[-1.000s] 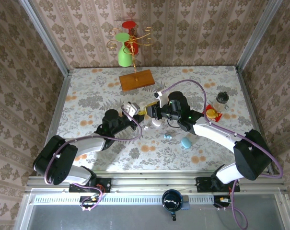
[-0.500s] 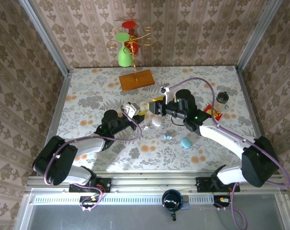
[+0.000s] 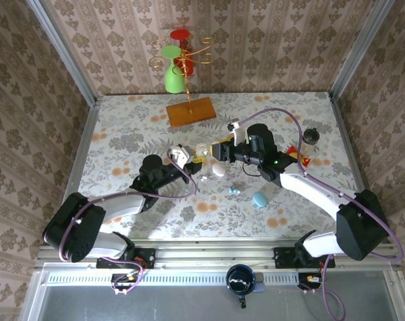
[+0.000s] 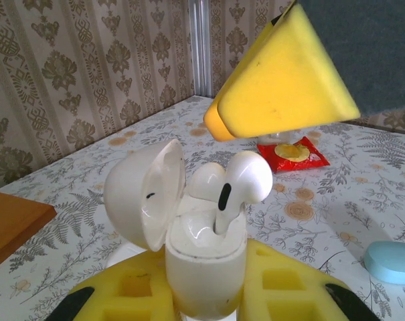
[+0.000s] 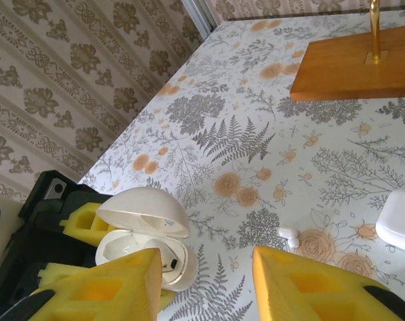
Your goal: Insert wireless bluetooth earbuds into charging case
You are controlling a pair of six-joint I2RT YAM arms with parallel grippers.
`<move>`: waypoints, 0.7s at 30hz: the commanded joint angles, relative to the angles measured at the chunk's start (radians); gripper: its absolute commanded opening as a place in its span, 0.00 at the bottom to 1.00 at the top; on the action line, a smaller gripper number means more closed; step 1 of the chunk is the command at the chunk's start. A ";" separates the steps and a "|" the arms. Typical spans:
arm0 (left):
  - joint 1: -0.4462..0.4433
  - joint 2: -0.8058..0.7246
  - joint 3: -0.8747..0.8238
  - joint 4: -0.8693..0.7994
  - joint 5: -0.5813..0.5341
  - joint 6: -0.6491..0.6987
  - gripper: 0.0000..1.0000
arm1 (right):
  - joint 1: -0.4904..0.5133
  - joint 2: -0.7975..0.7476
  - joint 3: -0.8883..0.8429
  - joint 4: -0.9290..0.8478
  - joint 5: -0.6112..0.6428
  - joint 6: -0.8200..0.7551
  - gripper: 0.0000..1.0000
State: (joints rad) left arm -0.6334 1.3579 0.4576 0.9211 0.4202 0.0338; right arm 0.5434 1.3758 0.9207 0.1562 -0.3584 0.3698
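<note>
Walled tabletop [image 3: 122, 134]; charging case [image 4: 205, 264] near centre.

We see the charging case [image 4: 205, 267] as smooth white plastic, glossy, its open lid catching soft highlights. The earbud [image 4: 232, 184] has the same glossy white plastic shell. The pads [image 4: 286, 284] of the left gripper [image 4: 205, 297] are yellow rubber or plastic, matt and smooth. The table [image 3: 122, 134] covering looks like matt printed cloth, though it may be vinyl. 1 wooden board [image 3: 191, 111] shows a smooth satin finish.
</note>
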 commanded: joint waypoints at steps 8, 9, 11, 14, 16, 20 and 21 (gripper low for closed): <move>-0.001 -0.023 0.010 0.032 0.030 0.020 0.05 | 0.011 0.009 0.018 -0.014 -0.074 -0.019 0.40; -0.002 -0.022 0.010 0.034 0.028 0.018 0.05 | 0.014 0.009 0.020 -0.014 -0.080 -0.020 0.40; -0.003 -0.022 0.009 0.042 0.028 0.014 0.05 | 0.016 0.037 0.025 -0.019 -0.085 -0.021 0.40; -0.003 -0.019 0.009 0.042 0.021 0.004 0.05 | 0.021 0.039 0.029 -0.021 -0.093 -0.023 0.40; -0.003 -0.020 0.009 0.038 0.017 0.002 0.05 | 0.025 0.037 0.031 -0.025 -0.094 -0.027 0.40; -0.002 -0.020 0.010 0.027 0.009 0.003 0.05 | 0.031 0.034 0.028 -0.029 -0.094 -0.032 0.40; -0.003 -0.020 0.012 0.023 0.008 0.002 0.04 | 0.033 0.035 0.028 -0.027 -0.095 -0.032 0.40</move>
State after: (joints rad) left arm -0.6334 1.3563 0.4576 0.9184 0.4183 0.0383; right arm 0.5583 1.4048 0.9237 0.1486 -0.4206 0.3618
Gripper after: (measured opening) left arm 0.200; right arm 0.405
